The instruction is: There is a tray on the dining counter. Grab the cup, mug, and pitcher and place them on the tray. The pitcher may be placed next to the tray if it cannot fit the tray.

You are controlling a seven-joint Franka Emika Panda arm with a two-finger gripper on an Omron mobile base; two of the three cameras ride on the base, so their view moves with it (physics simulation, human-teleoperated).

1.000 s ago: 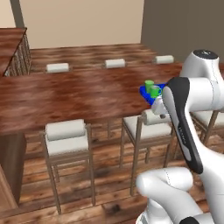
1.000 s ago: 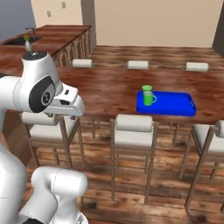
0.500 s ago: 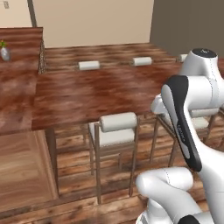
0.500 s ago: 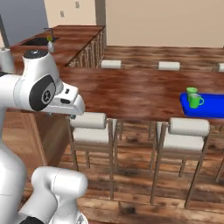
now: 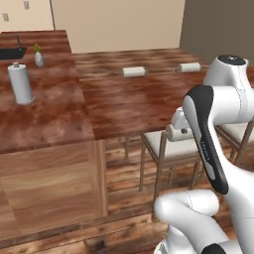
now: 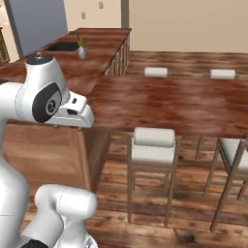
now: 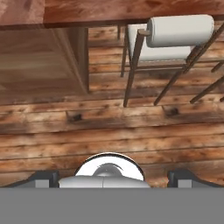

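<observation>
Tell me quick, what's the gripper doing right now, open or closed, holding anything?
Gripper: open, holding nothing.

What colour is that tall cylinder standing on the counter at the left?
Pale grey-white cylinder with a small knob on top, clearest in the left base view.

The bench (image 6: 184,104) is finished in a glossy reddish-brown wood grain with darker streaks. The stools (image 6: 154,144) are cushioned in pale off-white on dark brown legs. The floor (image 7: 131,135) is laid in knotted brown planks of mixed warm tones. A paper towel roll (image 5: 20,84) is rendered in light grey-white. A small pale vase (image 5: 38,59) is topped with a green sprig. The walls (image 5: 119,22) are coloured beige.
</observation>
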